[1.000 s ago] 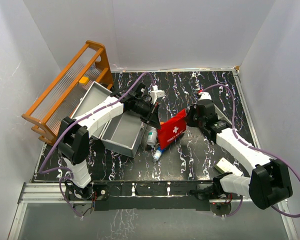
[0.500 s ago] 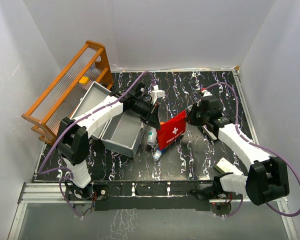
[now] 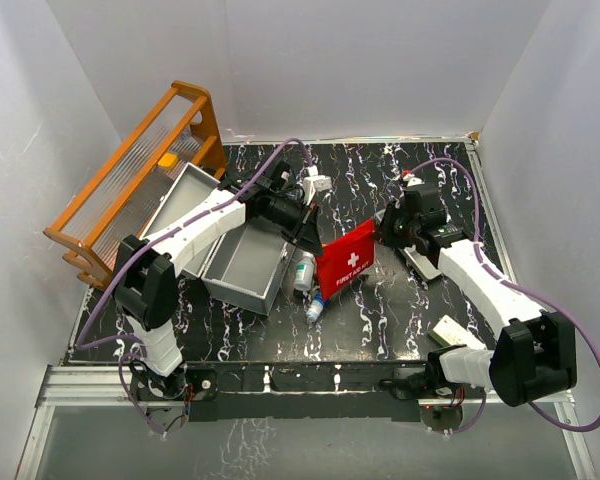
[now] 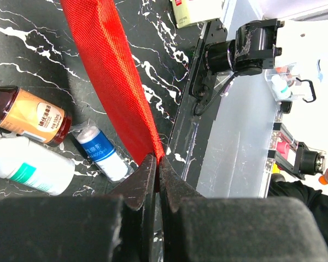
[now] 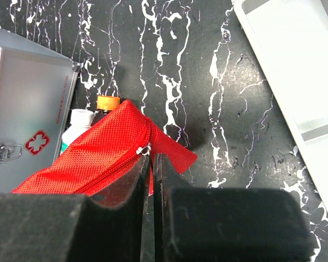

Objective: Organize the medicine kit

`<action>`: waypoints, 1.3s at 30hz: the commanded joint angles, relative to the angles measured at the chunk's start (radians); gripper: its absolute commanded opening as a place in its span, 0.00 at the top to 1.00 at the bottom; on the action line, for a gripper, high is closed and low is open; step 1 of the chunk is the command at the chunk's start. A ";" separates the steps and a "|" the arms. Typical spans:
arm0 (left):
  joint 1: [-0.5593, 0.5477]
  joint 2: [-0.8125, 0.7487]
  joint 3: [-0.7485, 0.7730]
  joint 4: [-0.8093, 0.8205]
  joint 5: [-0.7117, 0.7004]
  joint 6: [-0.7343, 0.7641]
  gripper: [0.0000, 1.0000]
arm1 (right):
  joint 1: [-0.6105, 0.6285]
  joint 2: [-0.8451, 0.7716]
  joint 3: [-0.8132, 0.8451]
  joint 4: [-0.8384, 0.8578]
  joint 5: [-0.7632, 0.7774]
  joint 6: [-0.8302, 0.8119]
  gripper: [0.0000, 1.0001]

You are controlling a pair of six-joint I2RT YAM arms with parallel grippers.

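L hand [image 4: 157, 161] & R hand [image 5: 151, 158] each clamped one end of red fabric first-aid pouch [image 3: 345, 258]; best kept taut, level, en route to light-grey hard box [image 3: 242, 262].

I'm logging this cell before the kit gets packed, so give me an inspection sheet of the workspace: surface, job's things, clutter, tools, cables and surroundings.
Surface: black marbled table, no spills seen.
Job's things: medicine kit, lid open, left of centre.
Clutter: red pouch held between both tools; brown bottle, white bottle and blue-labelled tube lying beside the kit; pale box at near right; white tray under the right arm.
Tools: left tool shut on the pouch's edge; right tool shut on its zip corner.
Cables: purple cables loop over both arms.
Surroundings: orange rack at far left; white walls.
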 commanded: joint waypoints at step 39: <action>0.165 -0.296 -0.014 0.490 -0.350 -0.942 1.00 | 0.023 -0.418 -0.027 0.308 -0.169 -0.028 0.23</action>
